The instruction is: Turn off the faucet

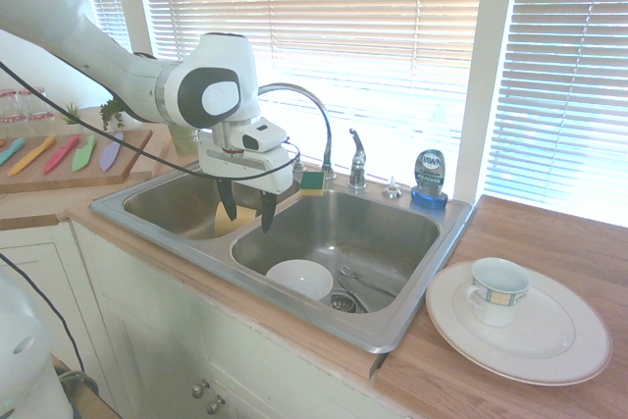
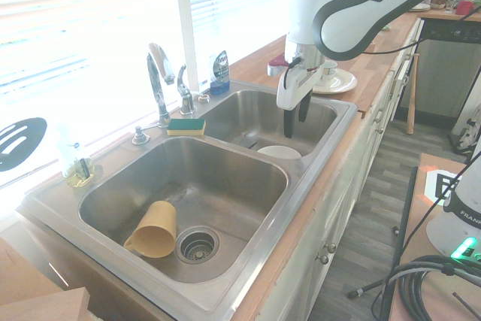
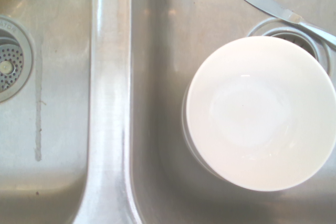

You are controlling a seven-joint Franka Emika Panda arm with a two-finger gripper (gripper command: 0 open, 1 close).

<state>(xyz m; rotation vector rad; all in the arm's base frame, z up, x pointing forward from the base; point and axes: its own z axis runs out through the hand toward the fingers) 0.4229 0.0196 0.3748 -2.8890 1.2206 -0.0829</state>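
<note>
your claw (image 1: 245,211) hangs pointing straight down over the divider between the two basins of the sink (image 1: 412,326), its two dark fingers (image 1: 227,201) spread apart and grasping nothing; you will find it in the second exterior view (image 2: 295,119) above the near rim of the far basin; the faucet (image 1: 316,121) stands at the back edge of the sink, its arched spout curving toward the arm, and its short lever handle (image 1: 357,147) rises just beside the spout base, apart from the claw; you cannot tell from these views whether water is running; a green and yellow sponge (image 1: 312,182) lies on the ledge at the foot of the spout; a white bowl (image 3: 261,112) sits in the basin below your wrist, next to the drain, with a knife (image 3: 273,8) beyond it; a yellow cup (image 2: 154,229) lies on its side in the other basin; a blue soap bottle (image 1: 429,180) stands on the back ledge; a mug (image 1: 497,291) rests on a white plate (image 1: 559,345) on the wooden counter.
</note>
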